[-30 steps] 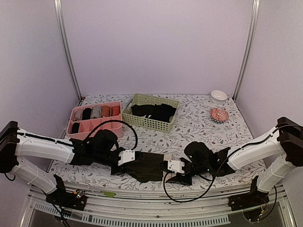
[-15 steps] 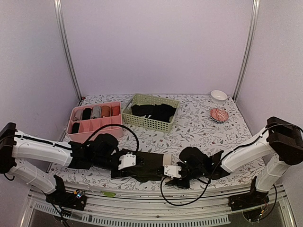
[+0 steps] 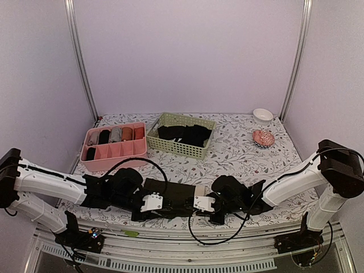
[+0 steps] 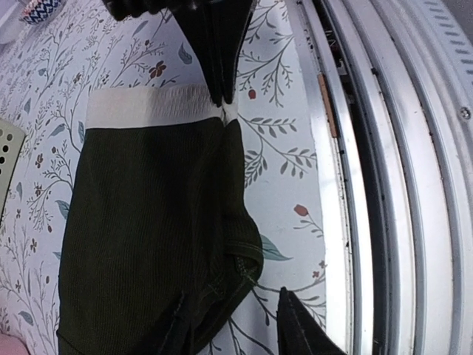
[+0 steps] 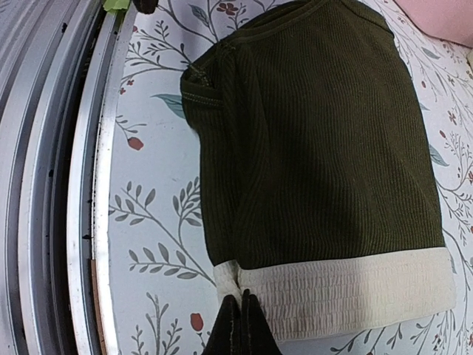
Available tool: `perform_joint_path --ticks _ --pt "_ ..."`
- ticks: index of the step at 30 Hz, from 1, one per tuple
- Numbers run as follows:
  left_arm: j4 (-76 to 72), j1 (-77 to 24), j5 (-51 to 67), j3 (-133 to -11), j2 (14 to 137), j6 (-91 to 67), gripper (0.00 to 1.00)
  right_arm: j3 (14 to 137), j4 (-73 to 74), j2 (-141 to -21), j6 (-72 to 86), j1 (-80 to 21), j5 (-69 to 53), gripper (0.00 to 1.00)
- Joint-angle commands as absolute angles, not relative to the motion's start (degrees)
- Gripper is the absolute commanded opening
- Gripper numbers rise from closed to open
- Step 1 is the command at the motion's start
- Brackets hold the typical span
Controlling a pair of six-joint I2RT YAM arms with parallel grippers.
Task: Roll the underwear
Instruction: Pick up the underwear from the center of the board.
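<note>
The underwear (image 3: 173, 196) lies flat on the flowered counter (image 3: 239, 153), close to its near edge and between the two arms. Its cream waistband (image 5: 347, 285) faces the right arm. The right tool (image 5: 238, 318) is clenched on the near corner of that waistband, fingers pressed together and the cloth puckered at the pinch. At the other end, the left tool (image 4: 235, 318) is released: its fingers stand apart astride the near corner of the dark hem, one over the cloth and one over the bare counter.

Farther back, a pink tray (image 3: 116, 151) holds small cloth rolls in its compartments. Just beside it, a green basket (image 3: 176, 147) holds a heap of black garments (image 3: 185, 133). Well apart on the far right are a white bowl (image 3: 263, 115) and a round pinkish thing (image 3: 263, 137).
</note>
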State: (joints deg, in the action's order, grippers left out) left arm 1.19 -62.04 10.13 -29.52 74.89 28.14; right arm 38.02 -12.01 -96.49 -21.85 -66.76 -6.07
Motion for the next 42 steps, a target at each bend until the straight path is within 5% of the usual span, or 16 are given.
perform_joint_path --ticks 1,11,22,30,42 --pt "1.5 -63.5 11.1 -28.9 75.0 30.5 0.39 38.2 -9.0 -96.0 -22.1 -67.2 -4.2 0.00" --pt "-0.2 -64.5 8.4 -30.1 79.1 33.9 0.51 38.1 -8.9 -95.4 -23.0 -67.2 -4.0 0.00" --pt "1.2 -65.2 8.0 -34.1 86.8 37.4 0.35 38.1 -8.7 -95.4 -23.4 -67.2 -4.4 0.00" --pt "2.6 -65.0 8.5 -33.9 86.5 37.5 0.01 37.8 -8.5 -94.5 -23.6 -67.2 -4.3 0.00" --pt "1.4 -62.8 11.3 -33.8 81.9 36.7 0.00 37.8 -7.1 -92.0 -24.3 -65.9 -4.9 0.00"
